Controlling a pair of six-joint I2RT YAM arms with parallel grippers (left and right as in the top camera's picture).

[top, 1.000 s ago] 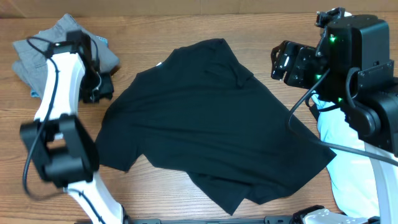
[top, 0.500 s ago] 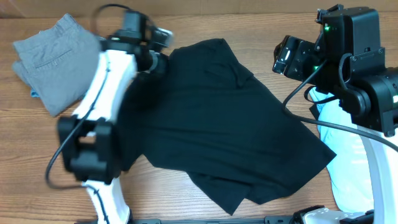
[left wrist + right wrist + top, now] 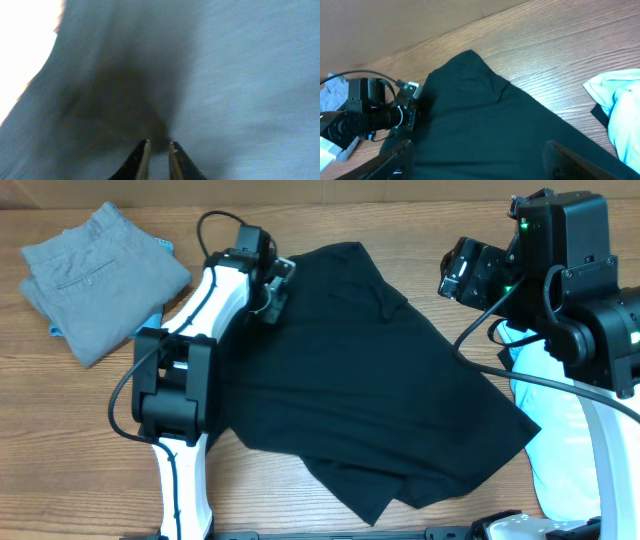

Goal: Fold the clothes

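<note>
Left gripper: fingers almost together, moving just over black T-shirt near its upper-left edge. Shirt lies spread and crumpled across middle of wooden table. Right gripper: fingers wide apart, nothing between, raised near shirt's upper-right edge. Light-blue tee just beside shirt, at table's right. Grey trousers folded, far-left corner.
</note>
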